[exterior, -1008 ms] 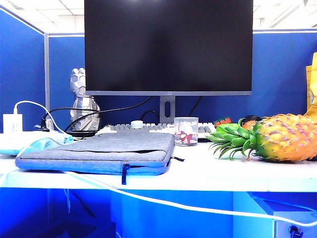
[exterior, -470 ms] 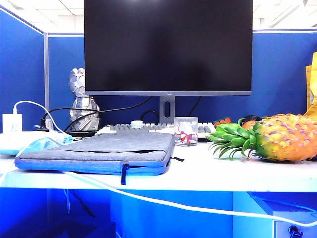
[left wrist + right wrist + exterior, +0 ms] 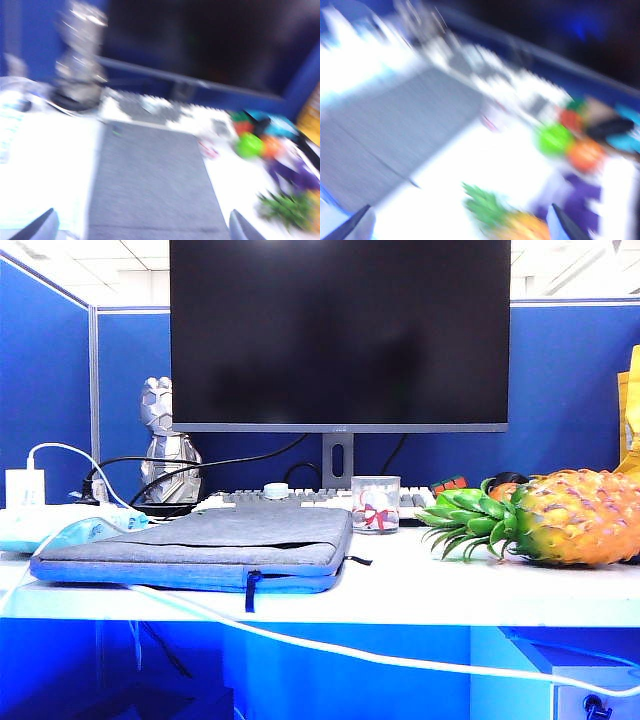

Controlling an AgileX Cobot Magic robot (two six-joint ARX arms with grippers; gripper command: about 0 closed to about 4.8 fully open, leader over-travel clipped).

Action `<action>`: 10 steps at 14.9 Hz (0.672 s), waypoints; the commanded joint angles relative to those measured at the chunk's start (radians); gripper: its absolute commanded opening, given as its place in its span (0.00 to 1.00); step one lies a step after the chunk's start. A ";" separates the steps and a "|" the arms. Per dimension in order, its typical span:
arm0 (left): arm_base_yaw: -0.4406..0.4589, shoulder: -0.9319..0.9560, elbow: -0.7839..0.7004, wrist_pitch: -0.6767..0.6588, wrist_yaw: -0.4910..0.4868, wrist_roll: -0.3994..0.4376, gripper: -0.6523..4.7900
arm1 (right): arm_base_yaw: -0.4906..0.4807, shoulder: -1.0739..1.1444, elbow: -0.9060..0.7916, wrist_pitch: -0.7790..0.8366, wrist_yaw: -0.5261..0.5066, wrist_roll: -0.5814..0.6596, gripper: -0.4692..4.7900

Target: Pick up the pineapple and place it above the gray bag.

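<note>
Above desk, both jaws open, right gripper [image 3: 457, 222] nearing pineapple [image 3: 512, 220] at 3 o'clock of bag [image 3: 200, 545]; left gripper [image 3: 142, 227] rising over bag; grabbing body, not crown.

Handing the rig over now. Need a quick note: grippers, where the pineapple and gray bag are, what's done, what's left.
Left gripper: open, empty, in the air over the near edge of the gray bag; wrist view blurred.
Right gripper: open, empty, in the air over the pineapple; also blurred.
Neither arm shows in the exterior view.
Pineapple lies on its side at the table's right, crown toward the bag. Bag lies flat at left, nothing on it.
Done: nothing gripped yet.
Left: grasp the pineapple, carry it over, set it above the bag.
</note>
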 commanded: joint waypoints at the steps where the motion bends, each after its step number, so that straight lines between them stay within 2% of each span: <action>1: 0.000 0.078 0.022 -0.029 0.031 0.074 1.00 | -0.021 0.184 0.214 -0.193 0.011 -0.088 1.00; 3: 0.000 0.115 0.023 -0.028 0.013 0.093 1.00 | -0.029 0.266 0.278 -0.205 0.034 -0.141 1.00; 6: 0.000 0.145 0.023 -0.024 0.013 0.119 1.00 | -0.038 0.390 0.283 -0.225 0.053 -0.225 1.00; 8: 0.000 0.144 0.024 -0.024 0.013 0.132 1.00 | -0.037 0.477 0.283 -0.306 0.124 -0.343 1.00; 10: 0.000 0.144 0.024 -0.026 0.013 0.133 1.00 | -0.035 0.532 0.283 -0.339 0.105 -0.397 1.00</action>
